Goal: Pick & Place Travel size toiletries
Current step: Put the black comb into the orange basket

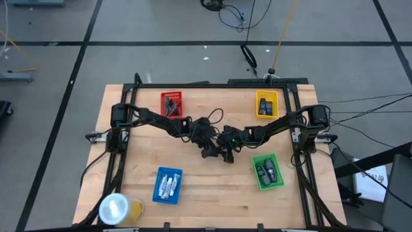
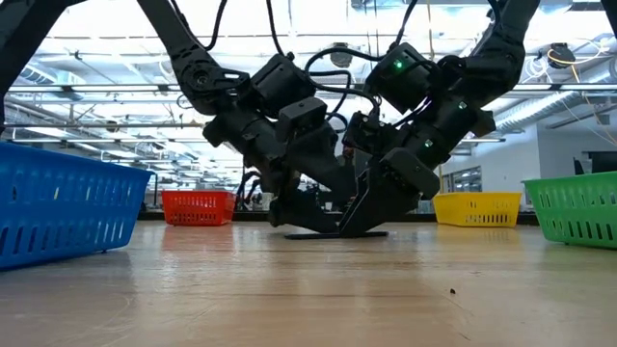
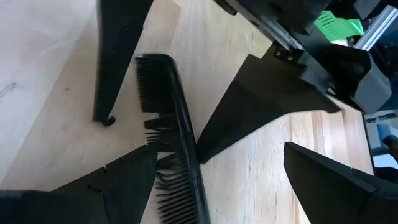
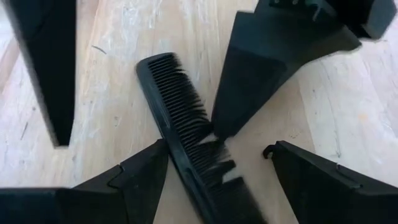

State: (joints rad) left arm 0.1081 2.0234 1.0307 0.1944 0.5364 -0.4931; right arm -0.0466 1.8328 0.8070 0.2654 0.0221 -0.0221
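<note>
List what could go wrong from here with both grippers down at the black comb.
1. The left gripper and right gripper both stand open over the same flat black plastic comb on the wooden table; their fingers crowd together and could collide.
2. The comb lies flat, so closing fingers may push it along rather than lift it.
3. A fingertip sits on the teeth and might bend them.

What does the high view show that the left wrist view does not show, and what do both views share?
Only the high view shows the whole table, the red tray, yellow tray, blue tray and the yellowish roll. Only the left wrist view shows a black comb lying flat on the wood between open fingers. Both show the left gripper and right gripper meeting mid-table, and the green tray.
</note>
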